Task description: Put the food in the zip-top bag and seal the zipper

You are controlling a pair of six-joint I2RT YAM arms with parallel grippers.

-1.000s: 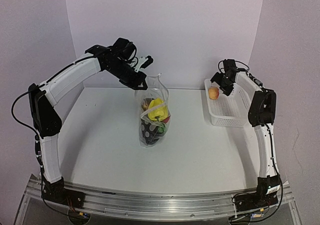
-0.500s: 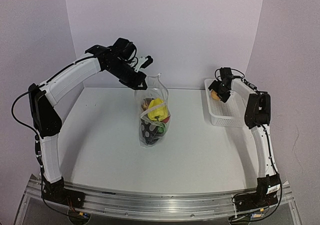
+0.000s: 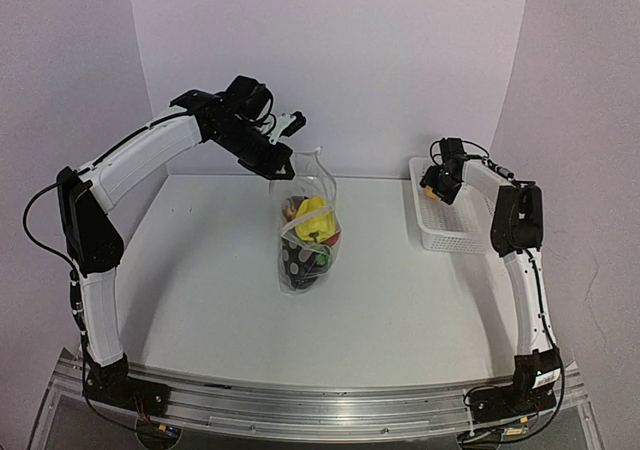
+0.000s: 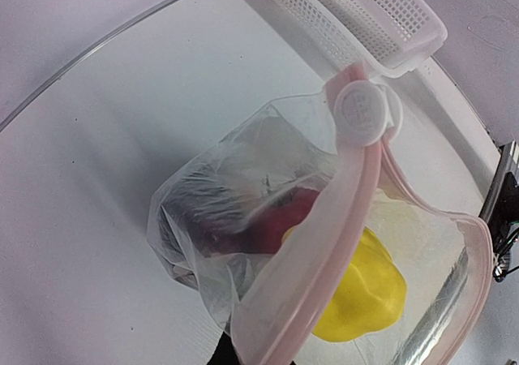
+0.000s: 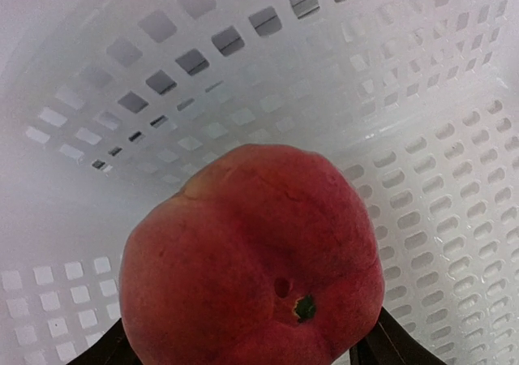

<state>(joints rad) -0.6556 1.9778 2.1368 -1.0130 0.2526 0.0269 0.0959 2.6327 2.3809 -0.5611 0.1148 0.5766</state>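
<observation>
Clamped with the left end effector (image 3: 285,167) on the upper mouth edge of the clear, white-dotted, flexible plastic zip-top bag (image 3: 306,255), hung upright at mid-bench with its bottom resting on the white bench (image 3: 200,290). Already loaded with a yellow toy pepper (image 4: 365,296), something red (image 4: 280,219) and darker pieces behind crinkled film. Expect thin, limp, slippery film with no stiffness of its own, likely to slump and close its mouth if let go. Best held by the pale pink press-seal zipper strip (image 4: 324,251), the firmest part of the rim, not by the wall. Note the round pink-white tab (image 4: 365,113) at one end of that strip. Over in the white perforated plastic basket (image 3: 462,232) at the right rear of the bench, well apart from the bag: closed, by the look of it, with the right end effector (image 3: 439,182) on a reddish-orange toy peach (image 5: 251,255), dark fingertips (image 5: 389,345) showing on either side of its lower half. Judge it light, hard, smooth and round, prone to roll or squirt out of a loose pinch, so grip squarely across the widest part. Find no brand, label or readable writing anywhere, only the dot print on the bag.
</observation>
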